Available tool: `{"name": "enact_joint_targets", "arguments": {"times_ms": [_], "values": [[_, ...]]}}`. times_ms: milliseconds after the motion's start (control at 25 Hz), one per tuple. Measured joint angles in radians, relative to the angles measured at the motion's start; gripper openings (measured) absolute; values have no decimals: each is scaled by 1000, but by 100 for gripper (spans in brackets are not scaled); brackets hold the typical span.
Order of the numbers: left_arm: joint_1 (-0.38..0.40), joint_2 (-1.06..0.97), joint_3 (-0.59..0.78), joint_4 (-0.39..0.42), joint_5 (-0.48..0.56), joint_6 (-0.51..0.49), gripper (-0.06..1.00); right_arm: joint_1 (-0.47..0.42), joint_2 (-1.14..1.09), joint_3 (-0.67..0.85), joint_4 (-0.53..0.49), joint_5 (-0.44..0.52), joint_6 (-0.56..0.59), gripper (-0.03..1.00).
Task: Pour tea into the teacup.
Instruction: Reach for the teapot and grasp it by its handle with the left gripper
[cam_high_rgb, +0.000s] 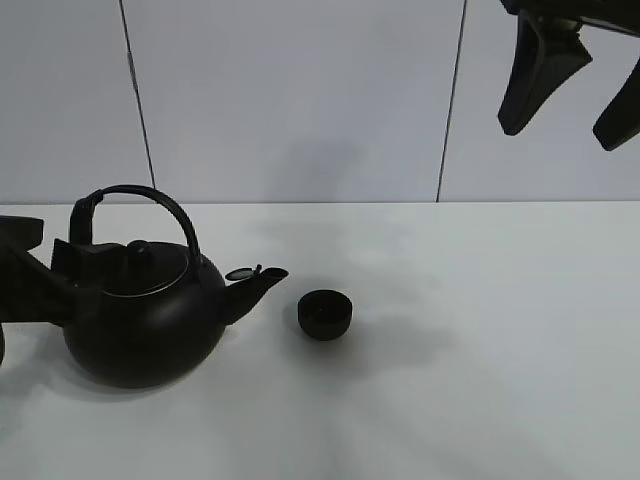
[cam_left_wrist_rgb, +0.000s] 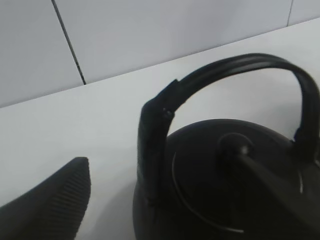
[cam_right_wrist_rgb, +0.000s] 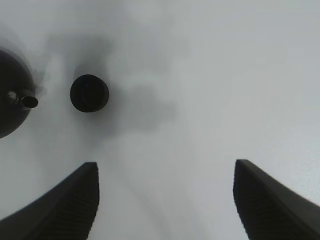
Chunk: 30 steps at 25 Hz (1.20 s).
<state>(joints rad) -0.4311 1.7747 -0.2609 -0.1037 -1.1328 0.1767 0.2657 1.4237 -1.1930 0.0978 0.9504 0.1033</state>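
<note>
The teacup sits on the white table just beside the spout of the kettle, a narrow gap between them. To the right of the cup and toward the near edge the table runs open and white. The far edge meets a panelled wall.

The right tool hangs high near the exterior view's upper right corner, well apart from both vessels. Its jaws are spread with only table showing between them in the right wrist view.

The left tool is spread wide at the kettle's far-from-spout side, with the base of the arched handle between its fingers. One finger crosses in front of the lid; whether it touches the kettle I cannot tell.

In the exterior view the left tool is cut off by the frame edge and merges with the black kettle. The right wrist view shows only a sliver of the kettle, and the teacup's inside is too dark to read.
</note>
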Motion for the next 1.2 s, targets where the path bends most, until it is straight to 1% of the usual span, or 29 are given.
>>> {"name": "enact_joint_targets", "arguments": {"times_ms": [120, 200, 560, 680, 800, 960, 1000, 1200], "values": [[0, 15, -12, -42, -1, -18, 53, 0, 0, 0, 0, -1, 0, 52], [0, 16, -21, -55, -2, -22, 52, 0, 0, 0, 0, -1, 0, 52], [0, 50, -76, -60, -10, -29, 50, 0, 0, 0, 0, -15, 0, 52], [0, 76, -79, -60, -11, -30, 48, 0, 0, 0, 0, -18, 0, 52], [0, 84, -79, -60, -11, -33, 39, 0, 0, 0, 0, -19, 0, 52], [0, 84, -79, -51, -11, -33, 15, 0, 0, 0, 0, -28, 0, 52], [0, 84, -79, -48, -12, -26, 12, 0, 0, 0, 0, -31, 0, 52], [0, 84, -79, -44, -12, -22, 12, 0, 0, 0, 0, -31, 0, 52]]}}
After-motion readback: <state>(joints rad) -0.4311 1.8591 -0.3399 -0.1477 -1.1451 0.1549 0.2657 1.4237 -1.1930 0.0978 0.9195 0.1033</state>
